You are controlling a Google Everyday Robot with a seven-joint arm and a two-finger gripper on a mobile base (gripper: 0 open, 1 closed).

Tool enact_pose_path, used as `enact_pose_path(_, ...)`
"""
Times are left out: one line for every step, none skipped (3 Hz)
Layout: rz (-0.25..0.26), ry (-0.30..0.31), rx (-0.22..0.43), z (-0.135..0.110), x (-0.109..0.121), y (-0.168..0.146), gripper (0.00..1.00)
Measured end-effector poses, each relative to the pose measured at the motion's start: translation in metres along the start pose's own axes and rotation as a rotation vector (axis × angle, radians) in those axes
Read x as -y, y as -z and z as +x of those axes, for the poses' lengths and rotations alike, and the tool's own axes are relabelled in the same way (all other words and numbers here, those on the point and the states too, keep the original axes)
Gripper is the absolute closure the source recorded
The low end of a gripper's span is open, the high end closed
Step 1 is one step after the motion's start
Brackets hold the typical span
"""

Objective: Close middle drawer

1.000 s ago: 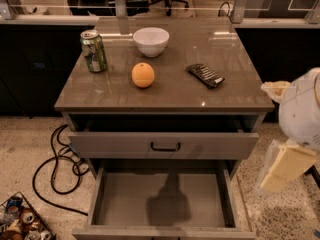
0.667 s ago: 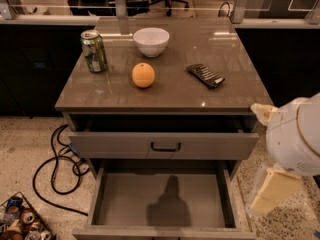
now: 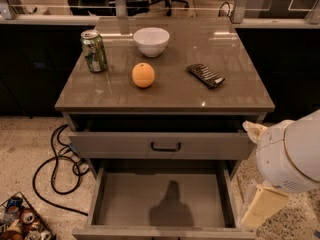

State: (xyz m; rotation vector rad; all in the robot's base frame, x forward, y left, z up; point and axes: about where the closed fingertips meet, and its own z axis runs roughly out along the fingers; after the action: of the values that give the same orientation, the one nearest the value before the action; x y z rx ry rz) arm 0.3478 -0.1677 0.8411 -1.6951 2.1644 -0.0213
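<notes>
The middle drawer (image 3: 125, 196) is pulled far out below the cabinet top, its bare grey inside showing with a shadow on the floor of it. Its front lies at the bottom edge of the view and its handle is hidden. Above it, the taller-fronted top drawer (image 3: 125, 145) with a black bar handle (image 3: 165, 147) stands slightly open. My gripper (image 3: 262, 207), cream-coloured under the white round arm body (image 3: 292, 154), hangs just right of the middle drawer's right side, apart from it.
On the cabinet top (image 3: 230, 89) are a green can (image 3: 94, 51), a white bowl (image 3: 151, 41), an orange (image 3: 143, 75) and a dark flat packet (image 3: 205, 75). Black cables (image 3: 55, 164) and a crate of cans (image 3: 20, 219) lie on the floor at left.
My arm has moved down and a little left, closer to the right side of the drawers. Both drawers stand as before.
</notes>
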Motion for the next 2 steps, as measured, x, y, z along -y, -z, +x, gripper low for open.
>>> enact_pose_path(0.007, 0.003, -0.026, -0.004, 0.0, -0.006, 0.0)
enact_pose_path(0.01, 0.02, -0.023, -0.005, -0.018, -0.029, 0.0)
